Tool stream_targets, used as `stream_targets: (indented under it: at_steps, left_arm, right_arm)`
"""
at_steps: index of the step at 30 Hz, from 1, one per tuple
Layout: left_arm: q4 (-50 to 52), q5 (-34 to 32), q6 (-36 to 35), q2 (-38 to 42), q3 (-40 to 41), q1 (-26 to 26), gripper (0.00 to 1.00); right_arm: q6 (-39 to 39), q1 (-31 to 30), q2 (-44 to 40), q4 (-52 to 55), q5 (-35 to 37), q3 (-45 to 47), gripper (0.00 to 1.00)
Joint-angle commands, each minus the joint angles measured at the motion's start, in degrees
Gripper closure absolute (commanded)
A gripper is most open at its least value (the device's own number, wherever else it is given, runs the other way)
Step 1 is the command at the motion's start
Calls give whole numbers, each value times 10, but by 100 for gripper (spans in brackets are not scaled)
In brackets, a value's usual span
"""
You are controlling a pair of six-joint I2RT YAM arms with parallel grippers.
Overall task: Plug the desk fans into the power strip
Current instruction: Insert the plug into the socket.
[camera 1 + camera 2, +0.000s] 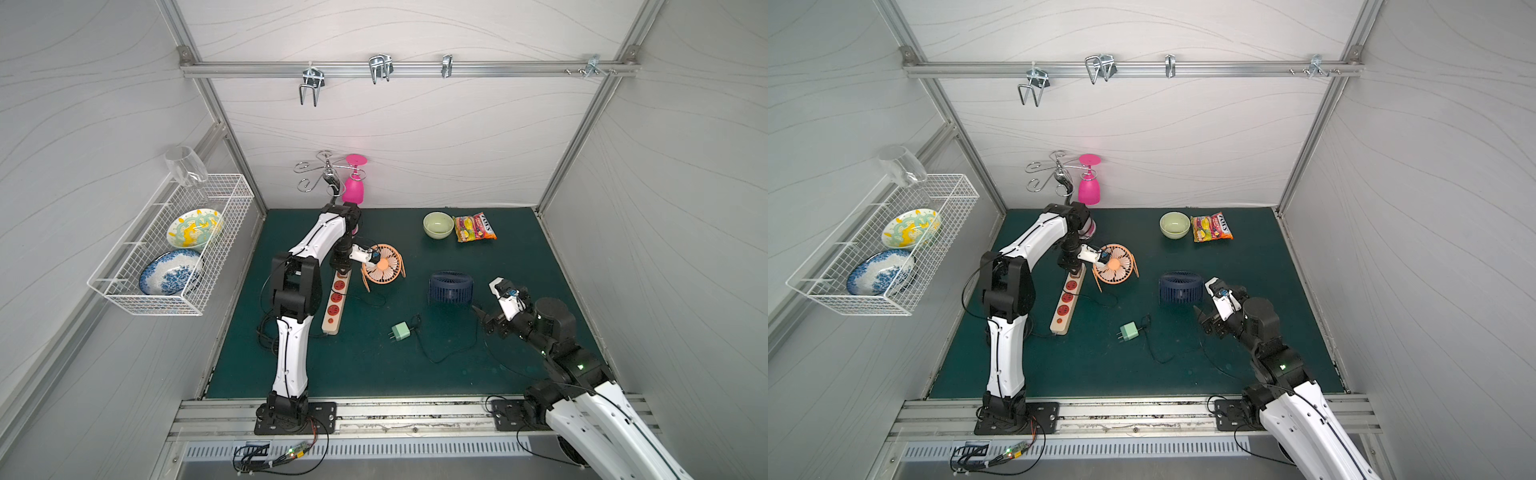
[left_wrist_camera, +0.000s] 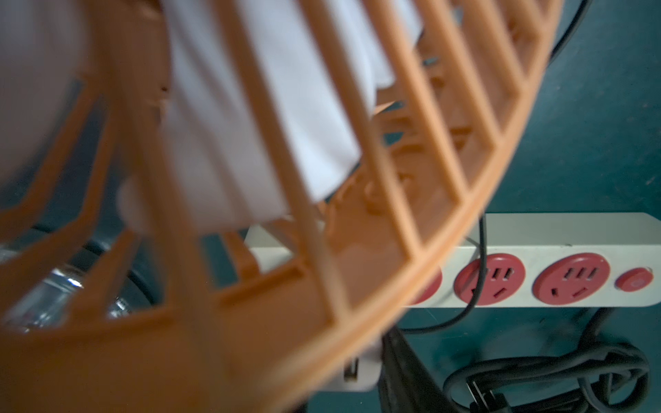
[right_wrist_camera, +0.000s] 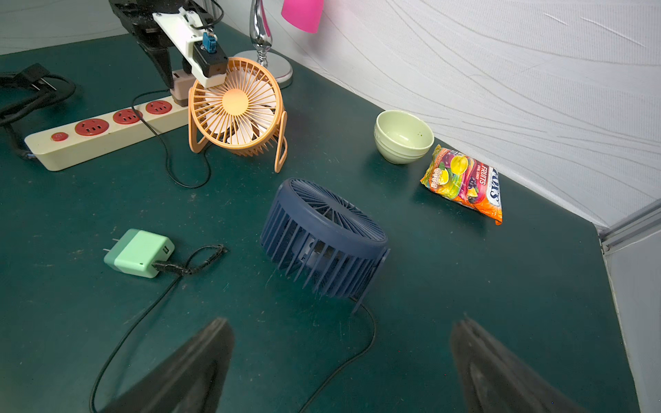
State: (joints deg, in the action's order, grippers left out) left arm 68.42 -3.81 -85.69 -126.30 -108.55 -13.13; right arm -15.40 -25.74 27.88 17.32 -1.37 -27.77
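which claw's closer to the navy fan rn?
Right. The right claw sits open just beside the navy fan; the left claw is across the mat, shut on a plug at the power strip.

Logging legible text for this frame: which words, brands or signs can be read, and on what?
"FRUITS": on the snack bag, right wrist view.
Big white brand letters on that bag: warped, not readable.
Its small print: too small.
Red switch on the power strip: faint mark, too blurred.
No other readable text.
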Motion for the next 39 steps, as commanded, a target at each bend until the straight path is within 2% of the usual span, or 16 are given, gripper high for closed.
stream_targets:
  at_steps: [1,6,8,12,16,20,29,39]
  left_arm:
    - [-61,30,-2,-67,103,10,100]
    - [-94,28,-10,-43,135,20,100]
    - [-94,34,-4,-47,115,20,91]
    - [-94,44,1,-58,73,18,81]
    - [-97,44,4,-59,40,17,62]
    - [-111,52,2,-33,39,18,49]
    - [-102,86,-4,41,47,22,34]
    - [-36,113,-12,94,14,25,28]
  right_arm:
    - [5,4,-6,-15,-6,5,1]
    - [6,4,-7,-15,-6,5,1]
    - [6,4,-8,-14,-7,4,1]
    - [5,4,-10,-10,-3,3,1]
    - [5,4,-10,-11,-4,3,1]
    - [5,4,-13,-10,-4,3,1]
    - [5,4,-17,-9,-5,3,1]
    - [4,3,-20,-7,-5,2,1]
